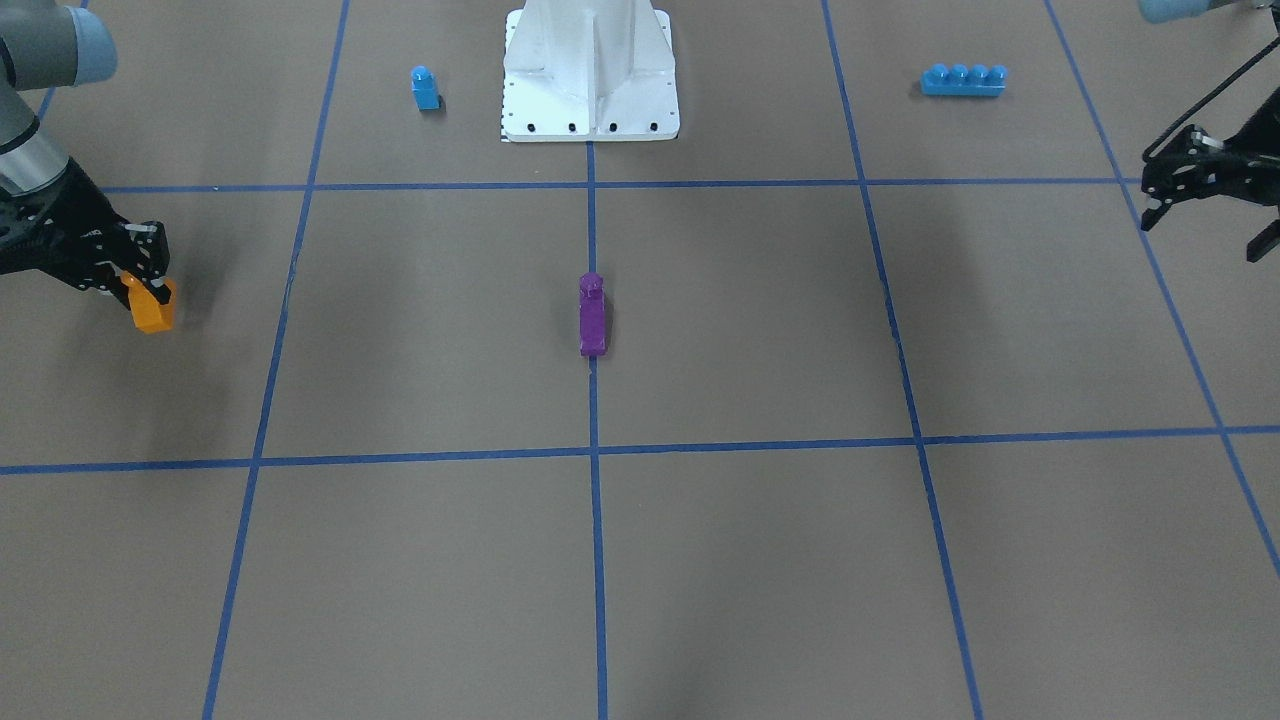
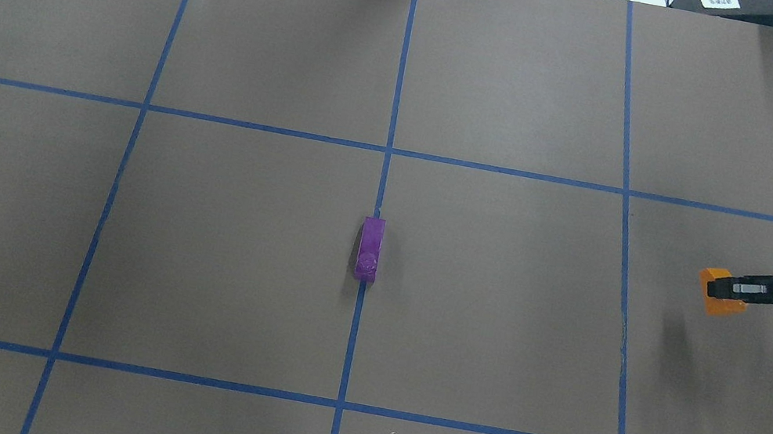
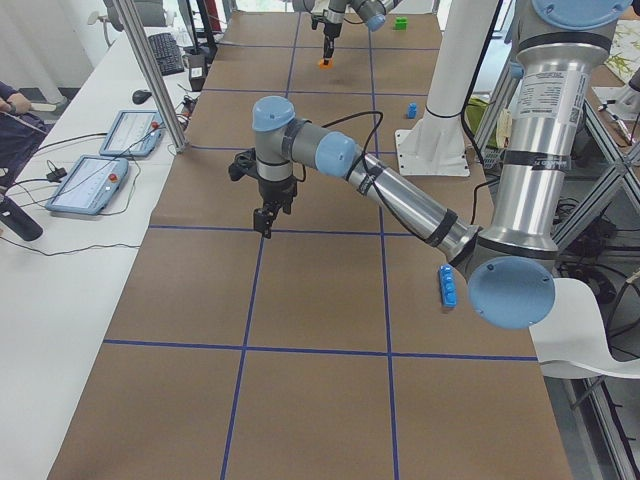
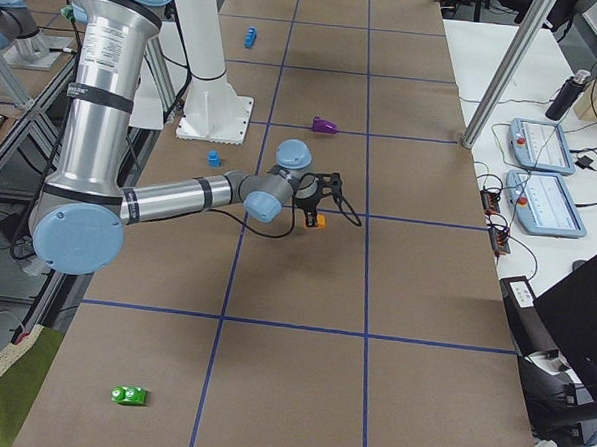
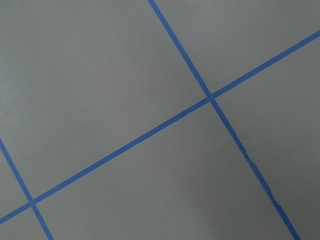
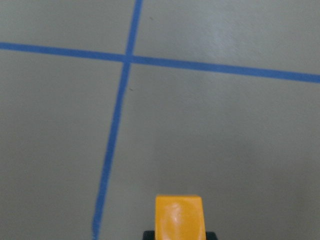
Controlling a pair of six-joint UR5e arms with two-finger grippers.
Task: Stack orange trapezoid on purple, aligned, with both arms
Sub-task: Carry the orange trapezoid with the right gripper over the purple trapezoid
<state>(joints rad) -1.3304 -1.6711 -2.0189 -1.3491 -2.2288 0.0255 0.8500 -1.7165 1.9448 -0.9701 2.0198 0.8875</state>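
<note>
Orange trapezoid [image 2: 721, 301] clamped in the right gripper [image 2: 716, 286], raised at right; purple [image 2: 370, 247] lies centre, well to its left, long axis near-to-far; left gripper [image 1: 1205, 230] spread, empty, about as distant

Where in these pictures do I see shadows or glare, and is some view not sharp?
Overhead exterior: a soft, blurred shadow lies on the table near the orange trapezoid in the right gripper. Right wrist-mounted: a pale sheen on the trapezoid's glossy face. Exterior front-facing: the purple casts only a faint shadow at its side. Left wrist-mounted: slightly soft, showing only tape lines.
</note>
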